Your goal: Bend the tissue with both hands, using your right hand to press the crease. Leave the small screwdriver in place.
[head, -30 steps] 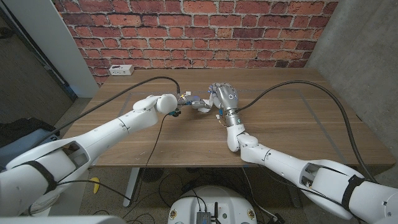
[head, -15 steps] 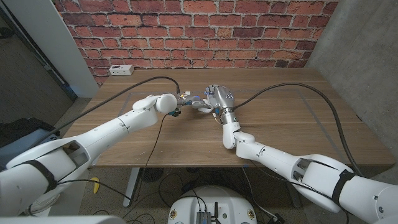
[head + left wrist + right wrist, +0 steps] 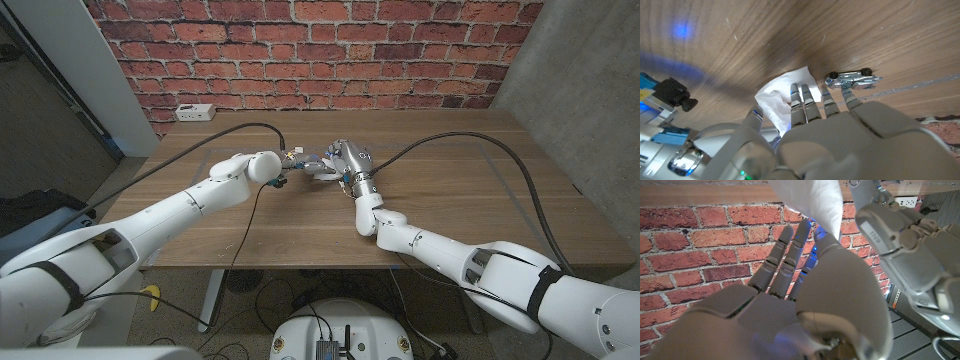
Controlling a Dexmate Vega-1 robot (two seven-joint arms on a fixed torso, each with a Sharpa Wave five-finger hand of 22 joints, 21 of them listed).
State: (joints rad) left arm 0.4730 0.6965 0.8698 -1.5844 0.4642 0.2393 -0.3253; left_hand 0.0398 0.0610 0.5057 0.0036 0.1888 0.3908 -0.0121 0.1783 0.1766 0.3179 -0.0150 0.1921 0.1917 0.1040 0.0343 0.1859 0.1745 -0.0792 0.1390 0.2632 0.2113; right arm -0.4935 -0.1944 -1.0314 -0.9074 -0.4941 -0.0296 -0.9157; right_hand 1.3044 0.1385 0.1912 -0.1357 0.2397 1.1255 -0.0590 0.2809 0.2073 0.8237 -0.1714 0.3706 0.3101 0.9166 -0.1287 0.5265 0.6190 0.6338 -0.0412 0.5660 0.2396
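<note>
A white tissue (image 3: 322,171) lies mid-table between my two hands. My left hand (image 3: 299,160) has its fingers (image 3: 799,102) on the tissue (image 3: 781,97), and one edge of the sheet runs in between those fingers and the thumb. My right hand (image 3: 352,159) stands just right of the tissue with its fingers (image 3: 790,250) curled in toward the raised sheet (image 3: 812,200). The left hand (image 3: 907,245) shows close beside it. A small silver screwdriver (image 3: 853,79) lies on the wood just past my left fingertips, apart from the tissue.
The wooden table (image 3: 470,200) stretches wide to either side of the hands. A white power strip (image 3: 193,111) sits at the far left corner. A brick wall (image 3: 330,50) stands behind the table, and black cables (image 3: 470,140) run along both arms.
My right hand has shifted a little left, closer to my left hand and the tissue, and its forearm has swung left. The left arm has hardly moved.
</note>
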